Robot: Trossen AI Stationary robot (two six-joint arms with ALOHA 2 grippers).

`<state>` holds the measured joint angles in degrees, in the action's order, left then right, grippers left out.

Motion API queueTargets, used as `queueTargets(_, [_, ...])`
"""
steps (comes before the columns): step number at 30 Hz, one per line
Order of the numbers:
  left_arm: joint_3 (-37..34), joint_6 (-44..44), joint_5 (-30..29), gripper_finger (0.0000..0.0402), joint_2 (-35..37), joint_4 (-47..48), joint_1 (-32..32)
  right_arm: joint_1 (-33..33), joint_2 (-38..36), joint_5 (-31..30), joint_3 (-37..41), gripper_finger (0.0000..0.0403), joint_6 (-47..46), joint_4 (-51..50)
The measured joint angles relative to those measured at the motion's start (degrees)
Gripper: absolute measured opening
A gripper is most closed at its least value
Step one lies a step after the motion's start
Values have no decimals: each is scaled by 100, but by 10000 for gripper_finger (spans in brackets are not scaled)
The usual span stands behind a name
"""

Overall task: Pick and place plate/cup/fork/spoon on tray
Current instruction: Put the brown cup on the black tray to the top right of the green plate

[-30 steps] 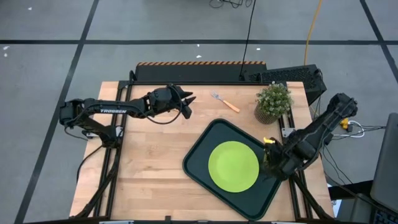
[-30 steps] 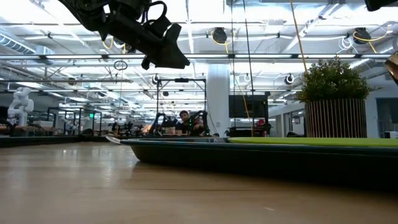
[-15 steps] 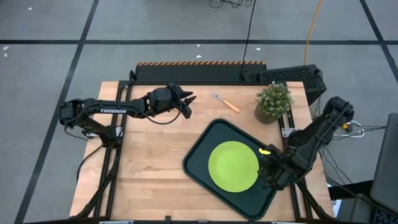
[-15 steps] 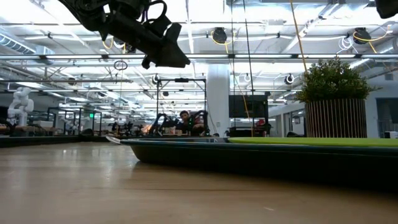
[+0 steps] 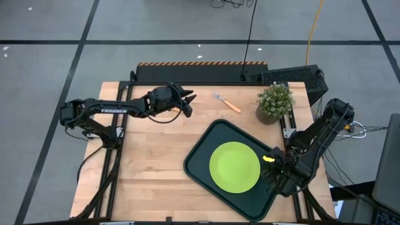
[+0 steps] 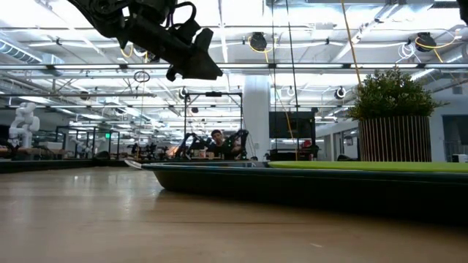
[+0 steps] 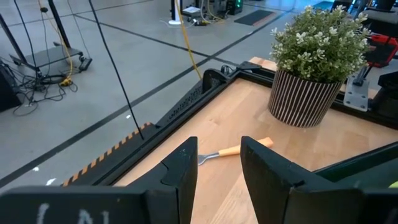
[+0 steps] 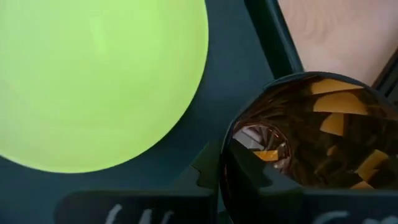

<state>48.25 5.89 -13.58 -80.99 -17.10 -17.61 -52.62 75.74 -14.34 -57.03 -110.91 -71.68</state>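
Note:
The lime-green plate (image 5: pixel 234 167) lies flat in the dark tray (image 5: pixel 203 156) at the table's near right. My right gripper (image 5: pixel 275 170) is over the tray's right rim, shut on the amber cup (image 8: pixel 308 127); the plate (image 8: pixel 93 74) and tray floor (image 8: pixel 230 93) lie beside it. The orange-handled fork (image 5: pixel 225 102) lies on the wood at the far middle. My left gripper (image 5: pixel 189 100) hovers open and empty, left of the fork (image 7: pixel 233 150). Only part of the spoon's orange handle shows, under my left gripper. My right gripper holds the cup by its faceted wall (image 8: pixel 239 158) between its two fingers (image 8: pixel 211 177). Both fingers show, one on each side of the wall. The cup's open mouth faces the wrist camera. It hangs over the tray's right side; whether it touches the tray I cannot tell.
A potted green plant (image 5: pixel 274 103) in a striped pot stands at the far right, close to the fork and the tray's far corner. Bare wood lies left of the tray. The low view shows the tray's rim (image 6: pixel 292 183) and the plant (image 6: pixel 395 117).
My right gripper has carried the cup toward the table's near edge along the tray's right side, and the cup has left the low view. The left arm has kept still.

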Motion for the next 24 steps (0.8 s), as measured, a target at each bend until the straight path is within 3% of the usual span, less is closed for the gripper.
queueTargets(24, [0,-7,0,124,0,11,0,0,-220,-213,118,46,61,396])
